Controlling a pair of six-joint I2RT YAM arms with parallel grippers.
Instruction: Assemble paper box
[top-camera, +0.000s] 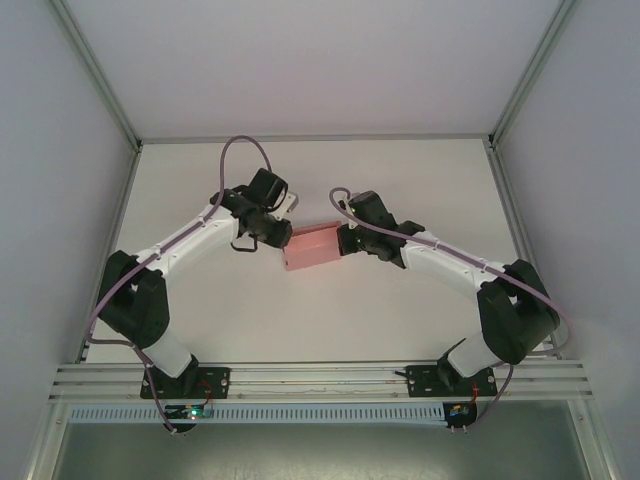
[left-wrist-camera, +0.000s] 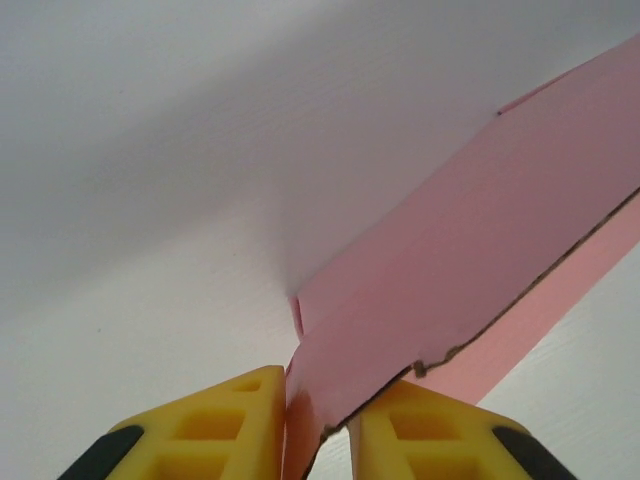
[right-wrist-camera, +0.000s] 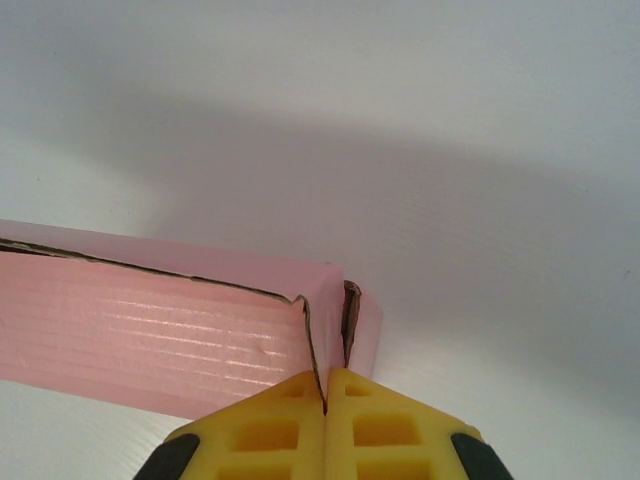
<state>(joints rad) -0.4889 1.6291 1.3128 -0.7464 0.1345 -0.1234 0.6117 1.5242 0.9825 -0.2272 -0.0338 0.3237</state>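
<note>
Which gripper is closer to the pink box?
Neither, it's a tie. The left gripper is closing on the left end of the paper box, and the right gripper is shut on its right end, so both touch it.

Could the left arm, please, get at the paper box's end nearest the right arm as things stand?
Probably not: the right gripper is clamped on that end of the paper box, and the left gripper is itself closing on the opposite end.
</note>
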